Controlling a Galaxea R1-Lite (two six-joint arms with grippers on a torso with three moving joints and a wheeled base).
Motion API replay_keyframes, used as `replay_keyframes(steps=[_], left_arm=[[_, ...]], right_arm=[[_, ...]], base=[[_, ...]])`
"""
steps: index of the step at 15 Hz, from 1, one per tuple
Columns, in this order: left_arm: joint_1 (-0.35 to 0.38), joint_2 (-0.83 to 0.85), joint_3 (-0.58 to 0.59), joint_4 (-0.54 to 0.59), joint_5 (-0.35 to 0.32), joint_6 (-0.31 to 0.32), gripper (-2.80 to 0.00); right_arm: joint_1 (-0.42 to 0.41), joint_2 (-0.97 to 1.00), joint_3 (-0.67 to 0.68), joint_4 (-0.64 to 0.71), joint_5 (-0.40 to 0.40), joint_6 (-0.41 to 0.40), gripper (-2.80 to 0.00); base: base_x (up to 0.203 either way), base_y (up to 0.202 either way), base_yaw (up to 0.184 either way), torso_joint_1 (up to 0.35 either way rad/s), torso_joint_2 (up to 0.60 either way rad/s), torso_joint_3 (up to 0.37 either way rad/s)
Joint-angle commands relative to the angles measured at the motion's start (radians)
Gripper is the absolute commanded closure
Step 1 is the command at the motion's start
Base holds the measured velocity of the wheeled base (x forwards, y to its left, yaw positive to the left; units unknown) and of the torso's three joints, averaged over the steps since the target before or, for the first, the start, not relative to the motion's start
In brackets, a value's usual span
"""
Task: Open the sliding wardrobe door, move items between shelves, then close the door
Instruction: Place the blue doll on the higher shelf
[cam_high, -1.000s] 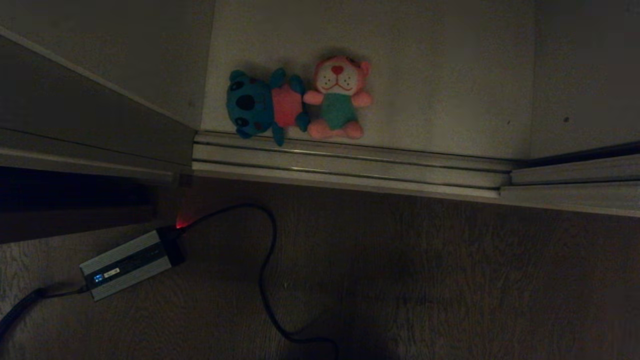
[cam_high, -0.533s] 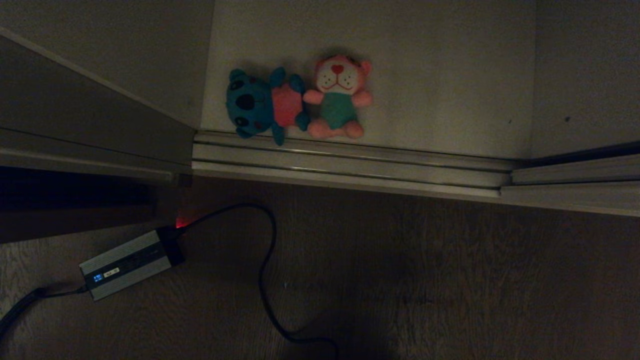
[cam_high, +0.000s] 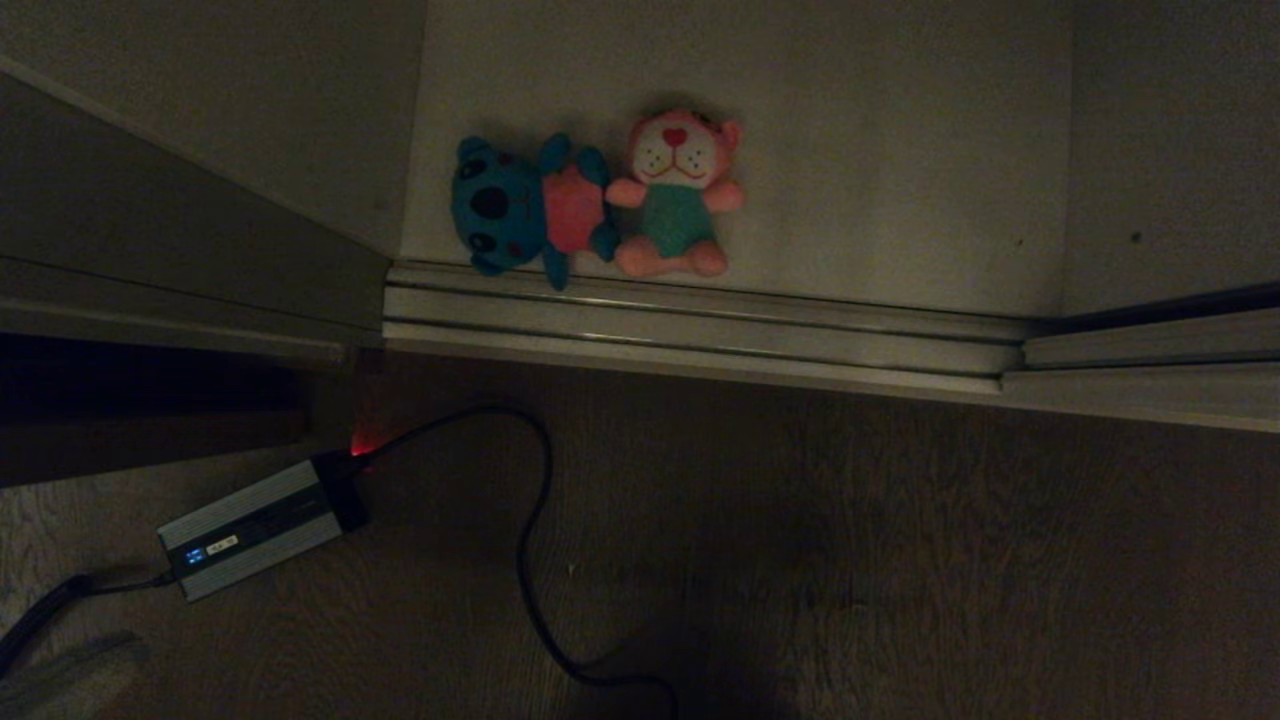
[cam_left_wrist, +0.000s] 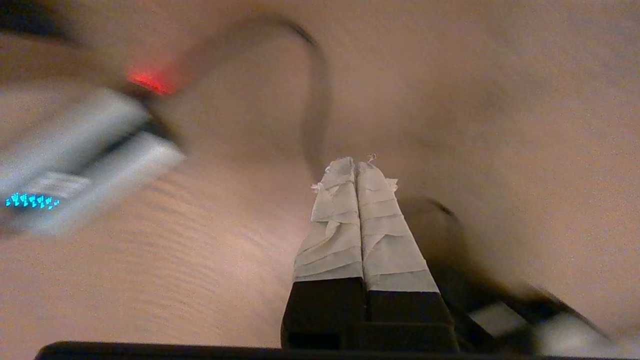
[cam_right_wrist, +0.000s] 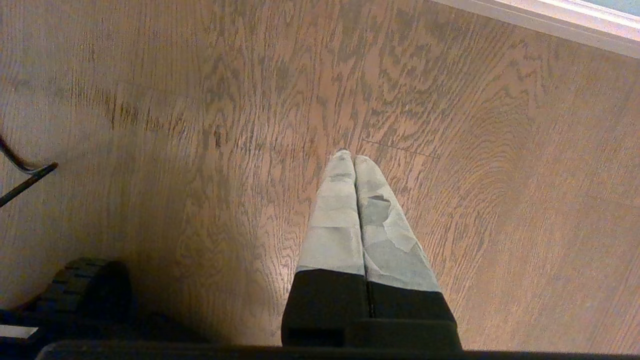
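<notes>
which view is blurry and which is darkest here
Left wrist view: motion-smeared, the power brick and cable streaked, though the shut left gripper stays crisp. Head view: darkest, the plush toys dim. Right wrist view: sharp wood floor, evenly lit.

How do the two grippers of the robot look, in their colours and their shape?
Both are alike. The left gripper has two long fingers that taper toward the tips, wrapped in pale, wrinkled tape with frayed ends, on black bases. The right gripper has the same tapering shape, with smoother grey-white tape, patched in places, above black bases.
</notes>
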Motion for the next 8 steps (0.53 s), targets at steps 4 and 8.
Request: replay_keyframes(steps=[4,8], left_arm=[[-0.094,0.485,-0.206,0.076,-0.216,-0.021,0.00],[-0.242,0.708,-0.370,0.092,-0.219,-0.033,0.00]], right_arm=[[0.000,-0.002,0.000,0.001,0.001,-0.001,0.00],[0.000,-0.002,0.000,0.001,0.001,-0.001,0.00]], base=[[0.000,0.000,0.000,0.000,0.00,0.000],[0.000,0.000,0.000,0.000,0.00,0.000]])
